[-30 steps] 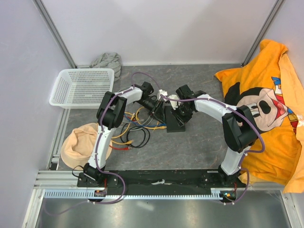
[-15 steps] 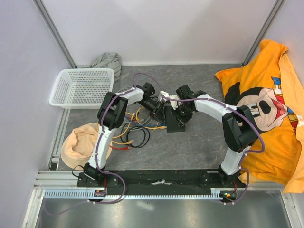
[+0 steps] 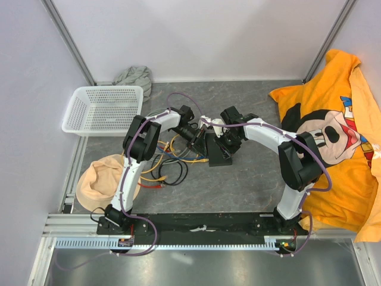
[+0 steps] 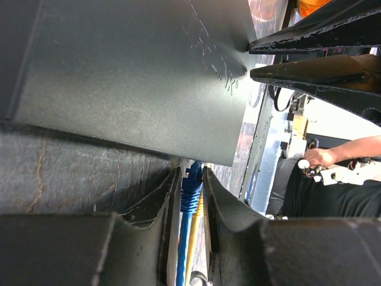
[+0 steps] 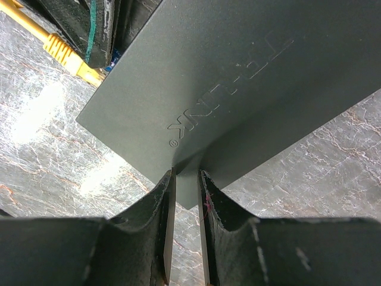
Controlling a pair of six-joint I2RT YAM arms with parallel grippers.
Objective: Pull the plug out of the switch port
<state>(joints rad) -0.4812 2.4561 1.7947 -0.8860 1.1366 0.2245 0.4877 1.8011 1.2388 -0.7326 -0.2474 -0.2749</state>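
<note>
One switch (image 5: 238, 77): flat matte-black box, raised lettering on its face, mid-table between both arms. Held at one edge by the right gripper (image 5: 186, 176), clamped. At another edge, the left gripper (image 4: 191, 173) pinches a blue plug (image 4: 190, 193). One white perforated basket (image 3: 80, 116), far left.

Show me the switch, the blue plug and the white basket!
switch (image 5: 238, 77): right wrist view, its flat black top.
blue plug (image 4: 191, 187): left wrist view, its ribbed blue body.
white basket (image 3: 110, 88): top external view, its far rim.
</note>
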